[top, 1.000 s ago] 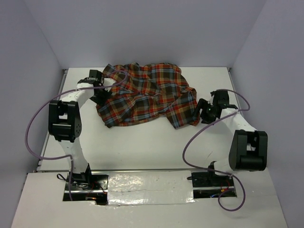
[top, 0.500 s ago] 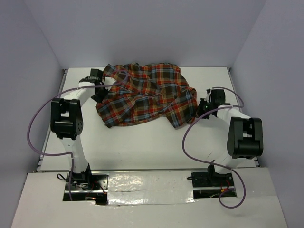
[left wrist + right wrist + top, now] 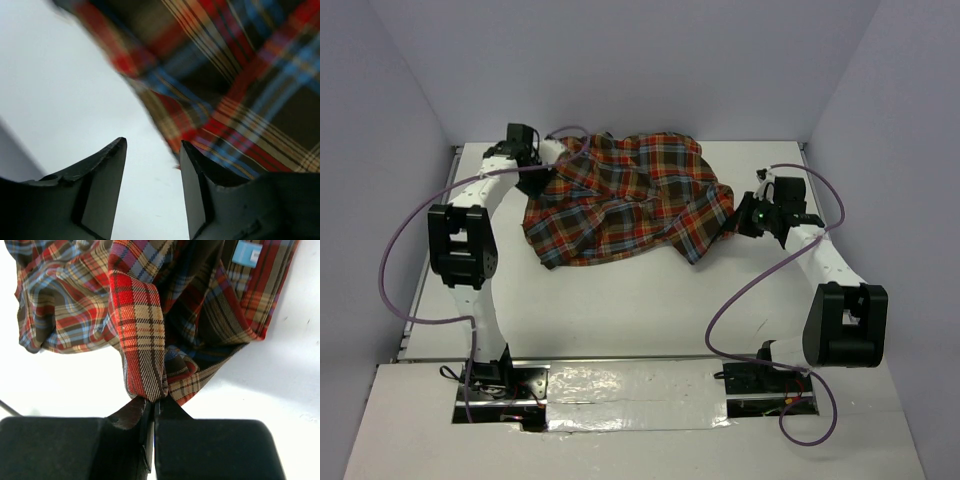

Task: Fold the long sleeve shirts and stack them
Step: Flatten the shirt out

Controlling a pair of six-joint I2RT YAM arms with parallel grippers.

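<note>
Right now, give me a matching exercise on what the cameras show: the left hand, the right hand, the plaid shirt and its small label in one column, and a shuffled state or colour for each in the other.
Column one:
1. left hand
2. right hand
3. plaid shirt
4. small label

Column two:
A. crumpled in a heap on the white table
B. closed on a fold of the cloth
C. open, gripping nothing
D. light blue

Pairs: 1-C, 2-B, 3-A, 4-D
</note>
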